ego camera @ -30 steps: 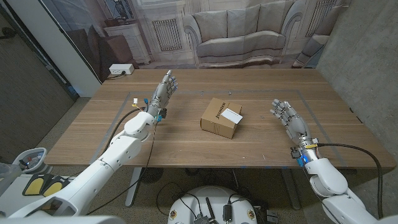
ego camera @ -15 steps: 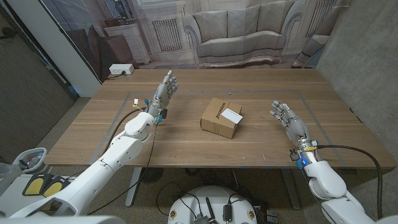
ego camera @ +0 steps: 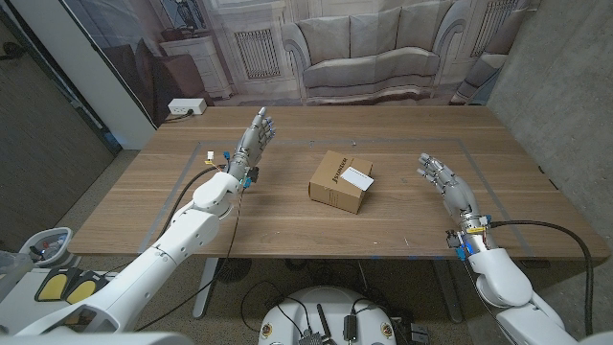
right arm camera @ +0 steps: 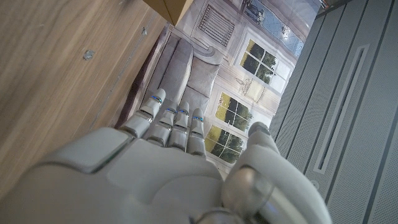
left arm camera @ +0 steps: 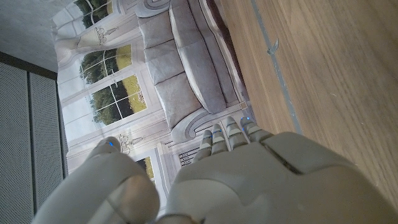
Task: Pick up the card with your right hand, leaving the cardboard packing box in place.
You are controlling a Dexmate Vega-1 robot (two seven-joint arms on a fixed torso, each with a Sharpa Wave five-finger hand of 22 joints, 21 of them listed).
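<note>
A small brown cardboard box (ego camera: 339,181) stands near the middle of the wooden table (ego camera: 287,216). A white card (ego camera: 357,176) lies on the box's top, toward its right side. My right hand (ego camera: 445,181) hovers right of the box, well apart from it, fingers extended and holding nothing. Far to the left of the box, my left hand (ego camera: 255,135) is raised with straight fingers and is empty too. In the right wrist view a corner of the box (right arm camera: 174,7) peeks past the back of my right hand (right arm camera: 168,162).
A backdrop printed with a sofa (ego camera: 383,48) hangs behind the table's far edge. A white power strip (ego camera: 186,106) lies on the table at the back left. Thin tape lines (ego camera: 206,146) mark the tabletop. Bare wood surrounds the box.
My right hand has drifted very slightly; the box, the card and my left hand have not moved.
</note>
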